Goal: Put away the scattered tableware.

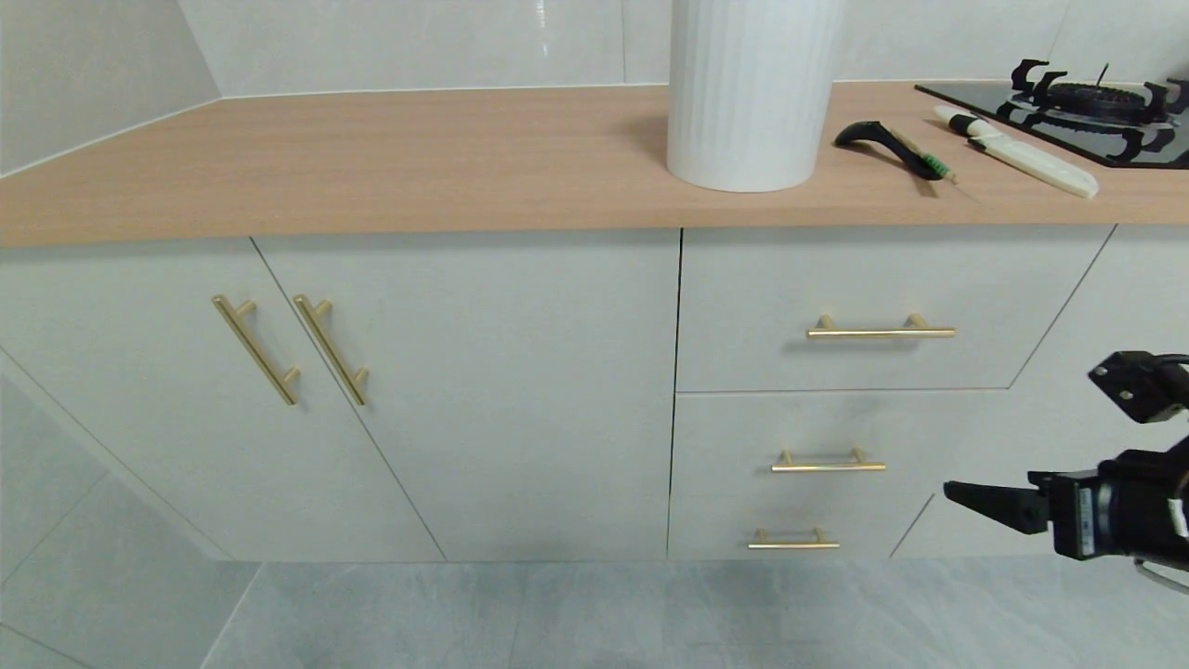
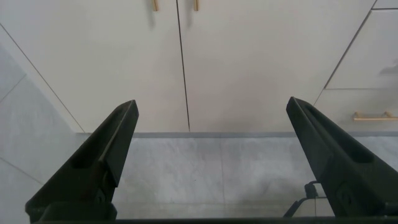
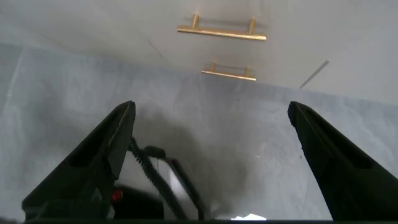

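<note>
Your right end effector [image 3: 210, 109] is spread wide and empty, low over the floor [image 3: 261, 143] near the gold drawer handles [image 3: 221, 29]. Your left end effector [image 2: 211, 102] is spread too, facing the cabinet doors [image 2: 249, 62]. On the surface [image 1: 372, 158], a black-handled utensil [image 1: 892, 149] and a white knife [image 1: 1017, 153] lie between the white ribbed container [image 1: 748, 93] and the stove [image 1: 1096, 102].

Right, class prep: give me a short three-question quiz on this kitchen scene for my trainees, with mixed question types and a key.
1. True or false: the white knife lies inside an open drawer.
2. What stands on the countertop to the left of the black-handled tool? A white ribbed cylinder; B red kettle; C glass bowl.
3. Fill in: the right gripper is ___ (open/shut).
Key: 1 false; 2 A; 3 open.
</note>
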